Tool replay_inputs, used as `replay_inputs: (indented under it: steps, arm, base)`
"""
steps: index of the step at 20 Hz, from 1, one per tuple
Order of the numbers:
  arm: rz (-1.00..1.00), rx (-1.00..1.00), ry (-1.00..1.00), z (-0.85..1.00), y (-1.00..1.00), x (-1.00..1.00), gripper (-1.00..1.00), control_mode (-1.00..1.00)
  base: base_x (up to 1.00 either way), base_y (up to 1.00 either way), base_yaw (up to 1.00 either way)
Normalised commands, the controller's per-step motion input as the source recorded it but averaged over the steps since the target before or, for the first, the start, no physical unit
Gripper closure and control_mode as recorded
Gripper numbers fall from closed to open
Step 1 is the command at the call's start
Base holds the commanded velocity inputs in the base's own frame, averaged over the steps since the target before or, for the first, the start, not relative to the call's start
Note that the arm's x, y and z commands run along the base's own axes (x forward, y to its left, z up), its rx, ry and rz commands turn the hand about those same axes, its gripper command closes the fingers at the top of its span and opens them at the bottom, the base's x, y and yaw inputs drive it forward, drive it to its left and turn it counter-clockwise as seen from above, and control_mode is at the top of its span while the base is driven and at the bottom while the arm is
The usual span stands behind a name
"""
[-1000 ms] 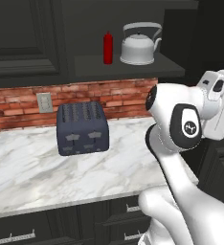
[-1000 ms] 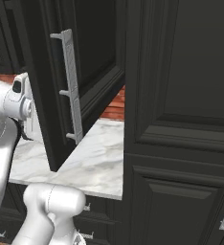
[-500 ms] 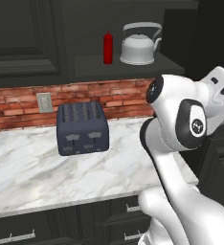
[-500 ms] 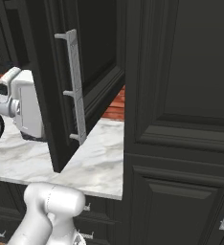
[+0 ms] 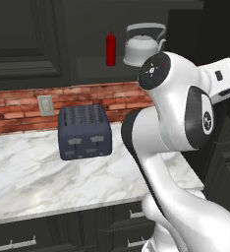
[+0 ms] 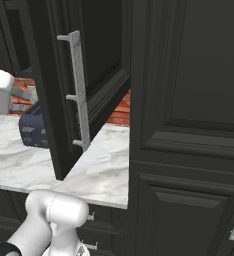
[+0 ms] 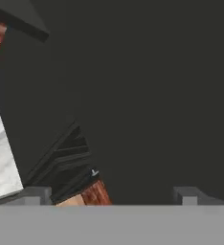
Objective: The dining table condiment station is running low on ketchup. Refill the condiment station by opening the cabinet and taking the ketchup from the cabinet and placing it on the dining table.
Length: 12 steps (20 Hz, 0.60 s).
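Up on the cabinet shelf (image 5: 87, 61), my ketchup (image 5: 110, 49) stands red and upright beside a kettle (image 5: 142, 45); right view adds the door handle (image 6: 78, 90); my hand (image 7: 113, 194) gapes wide.

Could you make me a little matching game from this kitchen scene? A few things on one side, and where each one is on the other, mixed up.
Things:
1. ketchup
2. kettle
3. toaster
4. bar handle

Places:
A. on the marble counter, in front of the red brick wall
B. on the open cabinet door, running up and down
C. on the cabinet shelf, the left one of the two things there
D. on the cabinet shelf, the right one of the two things there

Pairs: 1-C, 2-D, 3-A, 4-B
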Motion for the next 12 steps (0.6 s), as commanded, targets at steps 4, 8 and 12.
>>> replay_inputs:
  steps: [4, 8, 12]
  arm:
    - [0.26, 0.19, -0.51, 0.0, 0.58, 0.27, -1.0, -1.0]
    - [0.32, 0.08, -0.45, 0.0, 0.38, 0.28, -1.0, -1.0]
    - [0.24, 0.0, -0.29, 0.0, 0.07, 0.25, -1.0, -1.0]
  base:
    - [0.0, 0.0, 0.0]
    - [0.0, 0.0, 0.0]
    - [0.0, 0.0, 0.0]
